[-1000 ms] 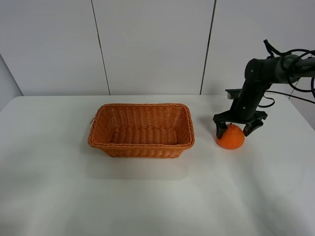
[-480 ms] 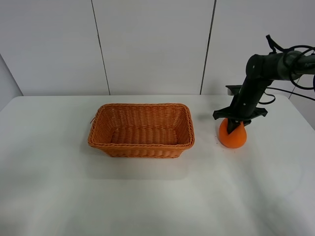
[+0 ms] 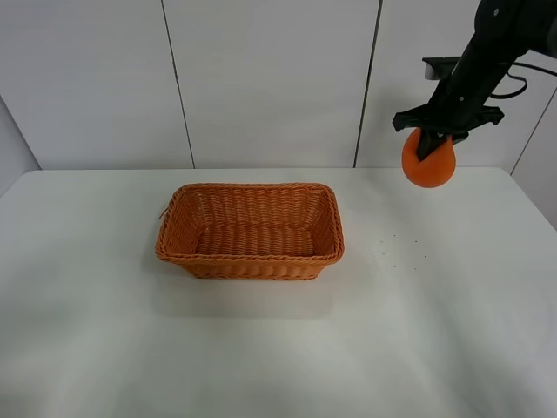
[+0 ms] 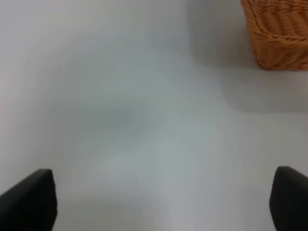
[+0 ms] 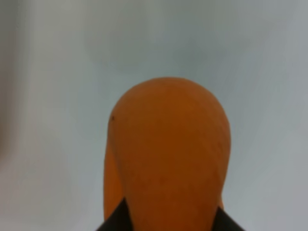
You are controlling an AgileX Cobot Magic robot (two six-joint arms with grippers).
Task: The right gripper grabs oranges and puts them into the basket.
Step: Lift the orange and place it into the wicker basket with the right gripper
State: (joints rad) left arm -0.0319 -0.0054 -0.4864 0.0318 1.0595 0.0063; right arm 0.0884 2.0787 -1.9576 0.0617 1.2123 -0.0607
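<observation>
R gripper (image 3: 432, 142) clamps orange (image 3: 429, 167), above table (image 3: 261, 348)

We see the orange (image 3: 428, 163) in a bright, even orange colour (one tiny dark speck in the right wrist view). The basket (image 3: 252, 265) is orange-brown w/ a woven wicker pattern, braided at the rim. The right gripper (image 3: 432, 141) & its arm (image 3: 498, 35) are black; the fingers (image 4: 30, 201) of the left gripper (image 4: 161, 204) are black too. The table (image 3: 261, 348) is white; the wall (image 3: 261, 78) is light grey w/ thin dark vertical seams.
</observation>
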